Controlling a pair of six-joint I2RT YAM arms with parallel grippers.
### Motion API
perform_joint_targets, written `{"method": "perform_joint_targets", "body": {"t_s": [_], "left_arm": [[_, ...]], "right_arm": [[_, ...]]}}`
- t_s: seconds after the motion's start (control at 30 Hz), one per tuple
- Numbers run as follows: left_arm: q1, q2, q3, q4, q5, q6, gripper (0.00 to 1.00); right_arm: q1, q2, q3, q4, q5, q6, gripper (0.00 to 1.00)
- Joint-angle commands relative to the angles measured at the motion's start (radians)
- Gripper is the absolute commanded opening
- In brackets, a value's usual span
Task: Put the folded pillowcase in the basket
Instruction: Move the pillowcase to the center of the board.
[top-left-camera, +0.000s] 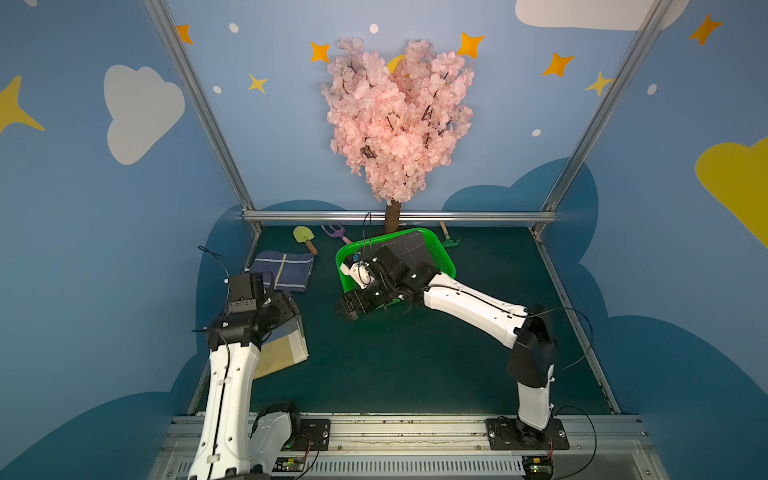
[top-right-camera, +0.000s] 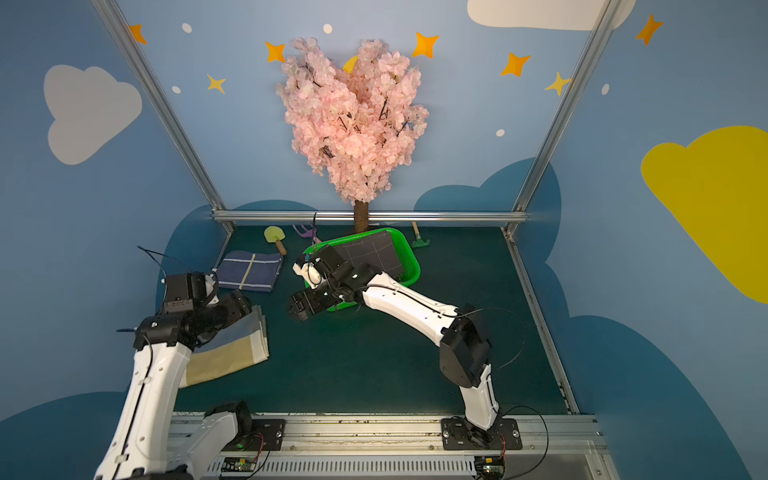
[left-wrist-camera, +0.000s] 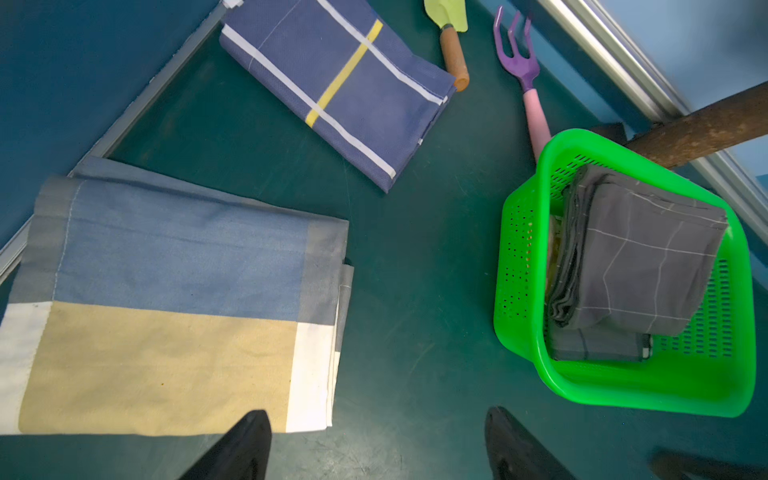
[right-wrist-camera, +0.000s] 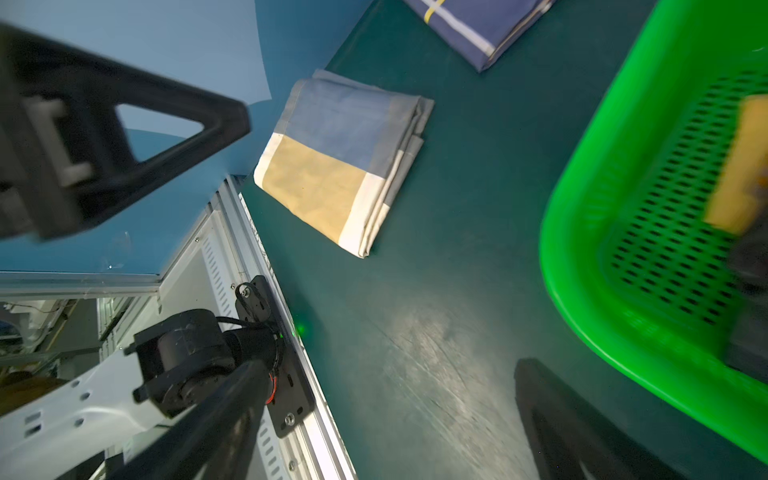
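- Step: I judge this as between cycles. A folded dark grey pillowcase with thin white grid lines (left-wrist-camera: 648, 257) lies inside the bright green perforated plastic basket (left-wrist-camera: 623, 399), on top of another folded dark piece.
- Something yellow shows in the basket in the right wrist view. It is blurred and I can't tell what it is.
- The basket sits at the back of the dark green table mat (left-wrist-camera: 415, 291), just in front of the brown tree trunk (left-wrist-camera: 706, 120).
- My right gripper (right-wrist-camera: 384, 241) is out over bare mat just beside the basket's near rim. Its fingers (right-wrist-camera: 552, 424) are spread wide with nothing between them.
- My left gripper (left-wrist-camera: 376, 415) hangs above the mat by the near edge of the folded blue, tan and white colour-block pillowcase (left-wrist-camera: 166, 291). Its fingers (left-wrist-camera: 245, 444) are spread and empty, and they aren't touching the cloth.
- A folded navy pillowcase with white and yellow stripes (left-wrist-camera: 345, 83) lies further back on the mat. It is apart from both the basket and the colour-block pillowcase.
- Next move, my call: the right arm takes the colour-block pillowcase.
  - Come down on the layered edge and get all the layers in one pinch so the fold holds.
  - Lift clear of the mat and carry it across to the basket.
  - The right arm should clear the basket rim first.
- Risk: the basket is already part full, so the load could perch on the rim.
- Writing: there's no brand, label or text I can read on anything. A small white tab on the navy cloth's edge is too small to make out.
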Motion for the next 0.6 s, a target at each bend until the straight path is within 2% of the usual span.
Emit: {"method": "perform_joint_targets", "body": {"t_s": [0.0,0.13,0.27,0.37,0.43,0.57], "left_arm": [[0.004,-0.092,-0.021,0.012,-0.022,-0.005,0.85],[0.008,-0.130,0.011,-0.032,-0.090,0.005,0.86],[0.011,-0.174,0.042,-0.027,-0.143,-0.008,0.88],[0.013,-0.222,0.057,0.040,-0.118,-0.010,0.91],[0.014,-0.249,0.069,0.092,-0.085,-0.007,0.96],[0.013,-0.242,0.120,0.104,-0.086,0.005,0.97]], "right_arm": [[0.032,0.150,0.166,-0.055,-0.026,0.039,0.97],[0.072,0.343,0.380,-0.139,-0.020,0.049,0.98],[0.087,0.446,0.461,-0.115,-0.043,0.070,0.98],[0.096,0.510,0.519,-0.109,-0.069,0.086,0.98],[0.105,0.549,0.556,-0.118,-0.077,0.091,0.98],[0.128,0.599,0.605,-0.106,-0.091,0.105,0.98]]}}
